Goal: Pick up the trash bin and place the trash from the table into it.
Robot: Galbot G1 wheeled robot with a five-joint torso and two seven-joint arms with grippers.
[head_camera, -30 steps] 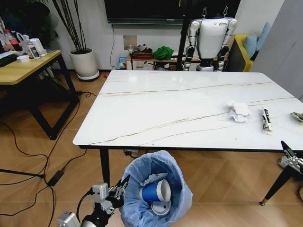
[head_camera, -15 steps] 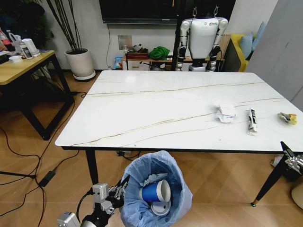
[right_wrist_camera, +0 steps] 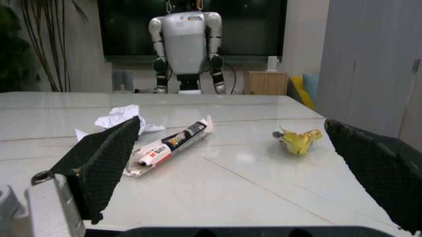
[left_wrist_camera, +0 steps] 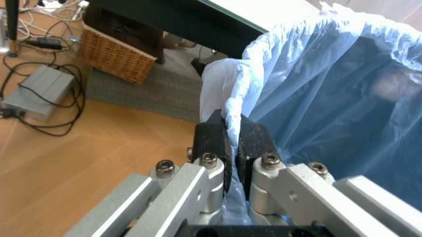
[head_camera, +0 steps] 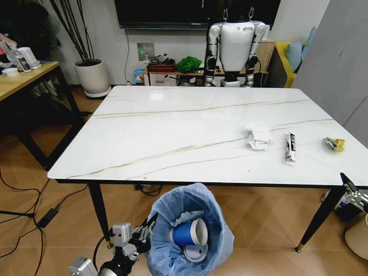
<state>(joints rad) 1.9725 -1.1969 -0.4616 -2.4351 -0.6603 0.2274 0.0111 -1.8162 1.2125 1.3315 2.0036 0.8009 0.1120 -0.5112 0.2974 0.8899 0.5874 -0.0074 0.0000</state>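
Pincer work first: the left pincer [left_wrist_camera: 231,143] is clamped on the rim of the bin [head_camera: 187,230], pinching the blue bag edge between its black pads, and carries it low at about 6 o'clock in the head view, just short of the table [head_camera: 172,132] edge. The right pincer [right_wrist_camera: 231,163] hangs wide apart at the table's near right corner, roughly 4 o'clock, holding nothing, its two dark fingers framing the litter ahead.

To do this step well, I judge the bin should be kept level and tucked close under the table's near edge, below the trash, so each piece has only a short drop. The grip is on thin plastic as much as on the rim, so any swing could let the liner slip; slow moves suit it. The right arm should take the nearest piece first.

Going by size among the trash: inside the bin lie a blue cup [head_camera: 188,233] and some paper. On the table, toward 2 o'clock, are a paper wad [head_camera: 259,138], a flattened tube [head_camera: 289,148] just beside it, and a small yellow scrap [head_camera: 334,144] nearer the right edge.

Around: a humanoid robot [head_camera: 232,46] stands at 12 o'clock behind the table, a plant pot [head_camera: 92,76] at 10 o'clock. Neither blocks the reach; the table edge itself is the main thing the bin could knock.
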